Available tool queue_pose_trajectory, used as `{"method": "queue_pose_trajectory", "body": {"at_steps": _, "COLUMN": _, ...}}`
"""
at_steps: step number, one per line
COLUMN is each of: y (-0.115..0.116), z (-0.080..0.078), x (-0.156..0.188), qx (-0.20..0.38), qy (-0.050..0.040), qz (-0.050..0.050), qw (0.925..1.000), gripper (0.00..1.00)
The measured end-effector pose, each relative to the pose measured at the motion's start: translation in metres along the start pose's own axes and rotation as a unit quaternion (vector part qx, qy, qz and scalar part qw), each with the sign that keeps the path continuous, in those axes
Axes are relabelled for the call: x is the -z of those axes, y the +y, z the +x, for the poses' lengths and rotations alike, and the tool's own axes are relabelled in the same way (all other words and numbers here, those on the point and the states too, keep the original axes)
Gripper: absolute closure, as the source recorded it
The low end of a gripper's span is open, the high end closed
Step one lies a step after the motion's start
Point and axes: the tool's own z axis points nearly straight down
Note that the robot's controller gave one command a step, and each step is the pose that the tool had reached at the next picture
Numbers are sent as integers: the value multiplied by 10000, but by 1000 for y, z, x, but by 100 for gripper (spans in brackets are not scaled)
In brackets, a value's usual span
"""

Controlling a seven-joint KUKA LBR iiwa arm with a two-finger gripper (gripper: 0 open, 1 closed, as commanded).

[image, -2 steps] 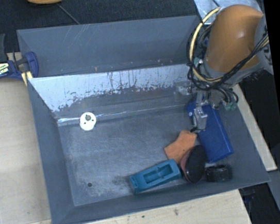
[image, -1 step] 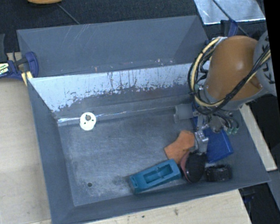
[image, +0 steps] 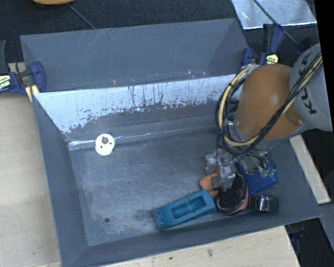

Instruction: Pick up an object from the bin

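Camera view, lower right of bin [image: 136,178]: gripper [image: 225,176] low over black round item [image: 233,199], touching blue plastic block [image: 185,211]. Opening: cannot tell. Probably light, rigid, smooth; best gripped across the rim.

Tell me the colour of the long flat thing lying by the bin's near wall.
Blue. The long flat thing shows best in the camera view.

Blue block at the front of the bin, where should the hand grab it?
Probably across its narrow width, near the left half, coming down from above. The blue block lies flat, stretched left to right. Its right end crowds a black-and-red round thing, while the left end is free.
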Motion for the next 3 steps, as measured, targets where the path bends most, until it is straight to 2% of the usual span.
{"method": "queue_pose_trajectory", "body": {"at_steps": 1, "y": 0, "z": 0, "x": 0, "qx": 2, "qy": 0, "qz": 1, "qw": 10000, "gripper": 100}}
{"method": "queue_pose_trajectory", "body": {"at_steps": 2, "y": -7, "z": -3, "x": 83, "qx": -57, "qy": 2, "qz": 3, "qw": 10000, "gripper": 100}}
{"method": "queue_pose_trajectory", "body": {"at_steps": 3, "y": -7, "z": -3, "x": 83, "qx": -57, "qy": 2, "qz": 3, "qw": 10000, "gripper": 100}}
